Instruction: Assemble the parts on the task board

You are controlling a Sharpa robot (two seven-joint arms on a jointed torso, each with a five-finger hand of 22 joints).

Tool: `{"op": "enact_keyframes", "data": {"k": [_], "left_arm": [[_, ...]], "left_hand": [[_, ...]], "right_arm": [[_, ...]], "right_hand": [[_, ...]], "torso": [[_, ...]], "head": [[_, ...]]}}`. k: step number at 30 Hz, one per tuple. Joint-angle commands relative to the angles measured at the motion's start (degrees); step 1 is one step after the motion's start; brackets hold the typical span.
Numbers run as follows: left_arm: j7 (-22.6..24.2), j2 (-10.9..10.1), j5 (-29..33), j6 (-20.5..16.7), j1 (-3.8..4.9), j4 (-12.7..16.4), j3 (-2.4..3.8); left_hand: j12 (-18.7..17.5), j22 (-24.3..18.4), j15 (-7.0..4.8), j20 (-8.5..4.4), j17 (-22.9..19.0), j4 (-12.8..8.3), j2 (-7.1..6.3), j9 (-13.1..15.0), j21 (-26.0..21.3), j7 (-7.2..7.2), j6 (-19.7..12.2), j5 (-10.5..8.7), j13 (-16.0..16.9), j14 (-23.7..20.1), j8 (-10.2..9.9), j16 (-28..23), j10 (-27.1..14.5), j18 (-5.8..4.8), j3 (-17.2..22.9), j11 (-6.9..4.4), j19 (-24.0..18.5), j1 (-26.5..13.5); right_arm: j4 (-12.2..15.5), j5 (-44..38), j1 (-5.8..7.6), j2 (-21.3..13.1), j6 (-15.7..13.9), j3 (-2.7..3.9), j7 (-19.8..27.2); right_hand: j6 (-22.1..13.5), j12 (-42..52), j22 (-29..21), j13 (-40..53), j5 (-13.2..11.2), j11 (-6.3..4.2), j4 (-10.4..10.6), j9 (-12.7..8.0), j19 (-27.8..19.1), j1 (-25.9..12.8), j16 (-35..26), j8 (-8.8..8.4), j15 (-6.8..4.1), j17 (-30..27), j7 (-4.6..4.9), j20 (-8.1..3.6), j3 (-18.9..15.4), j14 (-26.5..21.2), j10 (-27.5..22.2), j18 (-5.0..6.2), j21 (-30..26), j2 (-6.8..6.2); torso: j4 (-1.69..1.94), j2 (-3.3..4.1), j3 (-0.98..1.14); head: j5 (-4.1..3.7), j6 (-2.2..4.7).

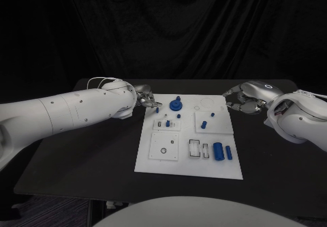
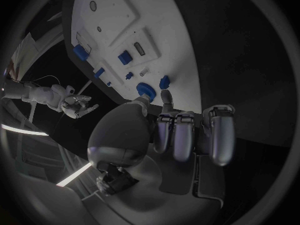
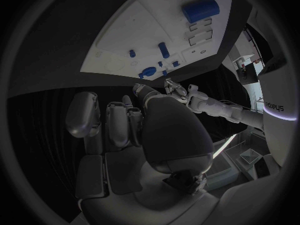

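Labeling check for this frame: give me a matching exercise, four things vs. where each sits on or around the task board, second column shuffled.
Things:
1. left hand
2. right hand
3. large blue cylinder
4. blue round gear-like part

Places:
A. near end of the task board, right portion
B. far end of the board, left of middle
C. at the board's far left corner
D. off the board's far right corner

Pairs: 1-C, 2-D, 3-A, 4-B
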Motion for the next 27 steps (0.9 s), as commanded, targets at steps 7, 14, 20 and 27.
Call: {"op": "enact_keyframes", "data": {"k": [7, 14, 20, 27], "left_arm": [[-0.08, 1.2, 0.06, 1.71, 0.11, -1.26, 0.05], [0.1, 1.74, 0.06, 0.87, 0.06, -2.29, 0.05], [0.17, 2.19, 0.05, 0.26, 0.0, -3.26, 0.05], [0.23, 2.56, 0.05, 0.08, -0.07, -3.91, 0.05]], "left_hand": [[-0.03, 12.68, 0.32, 0.37, 15.09, -0.05, -0.02, 0.08, 0.14, 0.09, 0.65, 0.02, 14.98, 5.85, -0.39, 0.15, 5.96, -0.33, -0.39, 0.37, 2.29, -0.5], [-0.03, 12.68, 0.29, 0.36, 15.09, -0.22, 0.26, -0.19, 0.12, 0.03, 0.94, 0.82, 14.98, 5.85, -0.92, 0.15, 5.96, -0.32, -0.5, 0.32, 2.29, 0.07], [-0.03, 12.64, 0.25, 0.33, 15.09, -0.44, 0.39, -0.24, 0.0, -0.02, 1.21, 1.9, 14.98, 5.85, -1.38, 0.15, 5.96, -0.29, -0.51, 0.27, 2.24, 1.24], [-0.03, 12.59, 0.25, 0.32, 15.09, -0.48, 0.37, -0.22, -0.14, 0.0, 1.14, 2.25, 14.98, 5.85, -1.59, 0.15, 5.96, -0.26, -0.53, 0.27, 2.18, 1.64]], "right_arm": [[-0.08, -0.09, -0.11, 0.08, 0.04, 0.04, -0.11], [-0.12, -0.09, -0.13, 0.11, 0.13, 0.04, -0.09], [-0.13, -0.09, -0.14, 0.12, 0.14, 0.04, -0.06], [-0.1, -0.09, -0.14, 0.08, 0.17, 0.04, -0.08]], "right_hand": [[0.16, -0.31, 7.13, 6.32, 0.34, 0.14, 0.07, -0.1, -0.27, -0.73, -0.31, 0.15, 0.37, 0.82, 0.16, -0.05, 0.35, 2.39, -0.43, 0.66, -0.12, -0.05], [0.11, -0.34, 7.11, 6.29, 0.38, 0.15, 0.02, -0.13, -0.29, -0.71, -0.33, 0.14, 0.38, 0.8, 0.18, -0.05, 0.42, 2.39, -0.45, 0.67, -0.23, -0.06], [0.11, -0.34, 7.11, 6.29, 0.38, 0.15, 0.02, -0.13, -0.29, -0.71, -0.33, 0.14, 0.38, 0.8, 0.18, -0.05, 0.42, 2.39, -0.45, 0.67, -0.23, -0.06], [0.11, -0.34, 7.11, 6.29, 0.38, 0.15, 0.02, -0.13, -0.29, -0.71, -0.33, 0.14, 0.38, 0.8, 0.18, -0.05, 0.42, 2.39, -0.45, 0.67, -0.23, -0.06]], "torso": [[-0.19, -0.06, 0.06], [-0.22, -0.16, 0.09], [-0.18, -0.18, 0.09], [-0.14, -0.2, 0.1]], "head": [[-0.03, -0.01], [-0.01, -0.01], [-0.02, -0.01], [-0.1, -0.01]]}}
